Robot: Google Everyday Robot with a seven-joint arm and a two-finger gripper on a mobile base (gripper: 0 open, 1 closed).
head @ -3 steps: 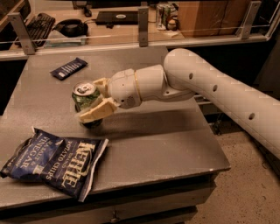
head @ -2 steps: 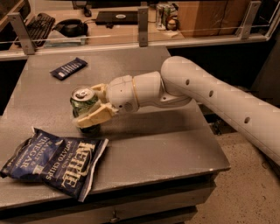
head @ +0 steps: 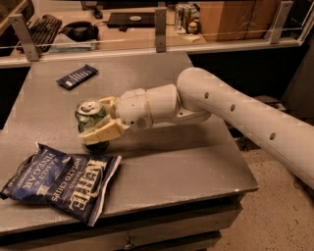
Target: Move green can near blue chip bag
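The green can (head: 89, 116), silver top up, sits upright between my gripper's cream fingers (head: 102, 132), which are opening. The can is at or just above the grey table (head: 162, 162); its base is in shadow, so I cannot tell whether it touches. The blue chip bag (head: 61, 182), crinkled dark blue with white "Kettle" lettering, lies flat at the table's front left corner, just below and left of the can. My arm reaches in from the right.
A small flat dark blue snack bar wrapper (head: 77, 76) lies at the table's back left. A glass rail with metal posts (head: 160, 23) runs behind the table. A desk beyond holds a keyboard (head: 41, 25) and cans (head: 183, 14).
My gripper has carried the green can leftward and slightly toward the front, closer to the blue chip bag. The bag and wrapper have not moved.
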